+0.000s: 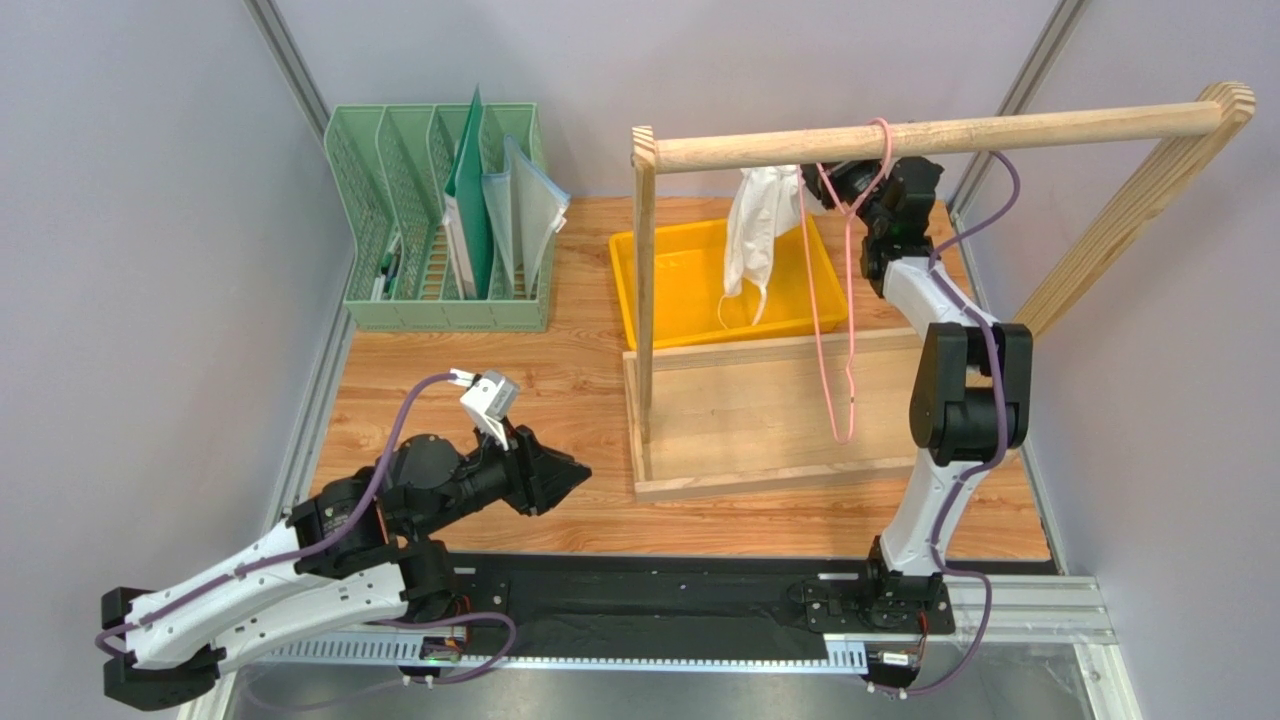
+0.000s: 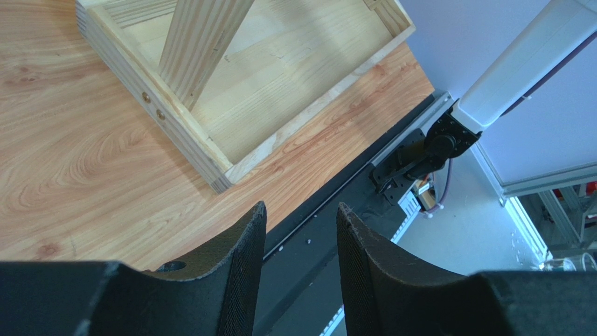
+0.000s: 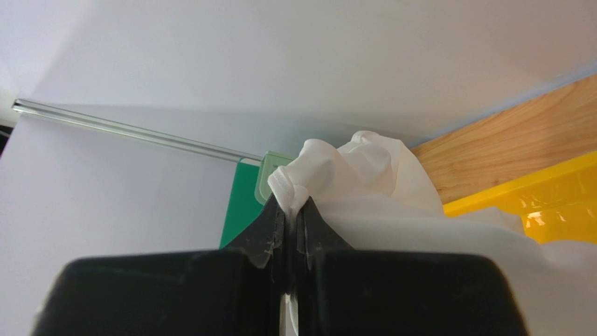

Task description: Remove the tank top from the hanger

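The white tank top [image 1: 756,233] hangs bunched below the wooden rail [image 1: 932,135], over the yellow bin [image 1: 661,308]. My right gripper [image 1: 824,183] is shut on its top edge, just left of the pink wire hanger [image 1: 842,300], which hangs by its hook from the rail. The tank top looks clear of the hanger's wire. In the right wrist view the fingertips [image 3: 270,222] pinch the white fabric [image 3: 364,175]. My left gripper [image 1: 579,477] is open and empty, high over the table near the wooden frame's front left corner [image 2: 217,183].
A green file rack [image 1: 443,225] with folders stands at the back left. The wooden rail frame's base [image 1: 751,435] takes up the table's middle right, with its upright post [image 1: 643,300] at the left. The black mounting rail [image 1: 646,593] runs along the near edge.
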You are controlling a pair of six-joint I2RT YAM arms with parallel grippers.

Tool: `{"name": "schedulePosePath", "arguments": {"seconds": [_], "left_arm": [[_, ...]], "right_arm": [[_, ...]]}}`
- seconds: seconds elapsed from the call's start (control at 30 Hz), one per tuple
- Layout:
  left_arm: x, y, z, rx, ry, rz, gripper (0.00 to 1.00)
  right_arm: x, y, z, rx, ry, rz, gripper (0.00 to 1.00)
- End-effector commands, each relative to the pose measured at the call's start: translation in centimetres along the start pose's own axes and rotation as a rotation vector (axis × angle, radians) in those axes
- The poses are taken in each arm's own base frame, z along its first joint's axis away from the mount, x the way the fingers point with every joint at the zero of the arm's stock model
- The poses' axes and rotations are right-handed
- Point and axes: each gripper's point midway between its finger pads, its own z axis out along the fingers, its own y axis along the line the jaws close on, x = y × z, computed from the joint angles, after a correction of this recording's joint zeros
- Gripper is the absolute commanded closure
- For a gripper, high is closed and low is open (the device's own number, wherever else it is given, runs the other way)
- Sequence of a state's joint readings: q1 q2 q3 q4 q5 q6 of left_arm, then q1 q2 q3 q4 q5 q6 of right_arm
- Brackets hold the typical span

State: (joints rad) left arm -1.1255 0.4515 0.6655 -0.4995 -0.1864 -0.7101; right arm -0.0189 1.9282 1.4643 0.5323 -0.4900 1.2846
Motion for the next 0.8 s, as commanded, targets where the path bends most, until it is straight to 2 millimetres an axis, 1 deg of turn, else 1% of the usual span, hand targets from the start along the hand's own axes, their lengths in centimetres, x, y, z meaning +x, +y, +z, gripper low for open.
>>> {"name": "schedulePosePath", "arguments": {"seconds": [0.0, 0.03, 0.1, 0.13, 0.2, 0.27, 0.3, 0.33, 0.37, 0.4, 0.43, 0.47, 0.5, 0.53, 0.57, 0.6, 0.67, 0.7, 0.73, 0.77], "left_arm": [[0.1, 0.1, -0.2, 0.002, -0.008, -0.015, 0.52], [0.1, 0.1, -0.2, 0.003, -0.007, -0.016, 0.52], [0.1, 0.0, -0.2, 0.008, -0.008, -0.017, 0.52], [0.0, -0.1, -0.3, 0.009, -0.007, -0.018, 0.52], [0.1, -0.1, -0.3, 0.011, -0.007, -0.020, 0.52], [0.2, 0.0, -0.3, 0.013, -0.005, -0.025, 0.52], [0.3, 0.0, -0.4, 0.015, -0.004, -0.028, 0.52], [0.2, 0.0, -0.4, 0.014, -0.006, -0.030, 0.52], [0.3, 0.0, -0.4, 0.016, -0.007, -0.033, 0.52], [0.4, 0.1, -0.4, 0.016, -0.005, -0.036, 0.52], [0.4, 0.1, -0.5, 0.019, -0.007, -0.038, 0.52], [0.5, 0.1, -0.6, 0.021, -0.005, -0.039, 0.52], [0.5, 0.1, -0.6, 0.021, -0.007, -0.043, 0.52], [0.5, 0.1, -0.7, 0.021, -0.010, -0.045, 0.52], [0.6, 0.2, -0.7, 0.021, -0.010, -0.046, 0.52], [0.5, 0.2, -0.8, 0.022, -0.013, -0.050, 0.52], [0.6, 0.4, -0.8, 0.021, -0.017, -0.052, 0.51], [0.6, 0.4, -0.8, 0.021, -0.019, -0.052, 0.51], [0.7, 0.4, -0.9, 0.022, -0.018, -0.051, 0.51], [0.6, 0.4, -0.9, 0.022, -0.021, -0.051, 0.51]], "right_arm": [[2.6, -2.2, -0.4, 0.076, 0.011, -0.076, 0.98], [3.7, -3.7, -0.7, 0.108, 0.029, -0.069, 0.97], [4.9, -5.4, -1.1, 0.154, 0.045, -0.082, 0.95], [5.8, -6.0, -1.1, 0.171, 0.059, -0.087, 0.94], [7.3, -8.2, -1.6, 0.232, 0.085, -0.080, 0.92], [8.9, -9.6, -1.9, 0.267, 0.117, -0.088, 0.88], [9.5, -10.5, -2.1, 0.300, 0.132, -0.089, 0.84], [10.1, -11.0, -2.2, 0.321, 0.147, -0.107, 0.70], [10.4, -11.3, -2.3, 0.344, 0.155, -0.119, 0.63], [10.8, -12.3, -2.8, 0.398, 0.169, -0.117, 0.57], [10.9, -12.7, -3.1, 0.419, 0.174, -0.135, 0.45], [10.8, -12.6, -3.3, 0.429, 0.173, -0.143, 0.41], [10.9, -13.4, -4.0, 0.471, 0.176, -0.142, 0.37], [10.8, -13.6, -4.4, 0.488, 0.181, -0.151, 0.34], [10.8, -13.4, -4.8, 0.496, 0.187, -0.171, 0.33], [11.0, -13.9, -5.6, 0.526, 0.193, -0.174, 0.31], [11.0, -14.2, -6.5, 0.544, 0.201, -0.188, 0.27], [11.0, -13.9, -7.0, 0.552, 0.207, -0.189, 0.24], [11.1, -14.5, -7.9, 0.571, 0.212, -0.181, 0.24], [11.1, -14.6, -8.4, 0.573, 0.216, -0.179, 0.24]]}}
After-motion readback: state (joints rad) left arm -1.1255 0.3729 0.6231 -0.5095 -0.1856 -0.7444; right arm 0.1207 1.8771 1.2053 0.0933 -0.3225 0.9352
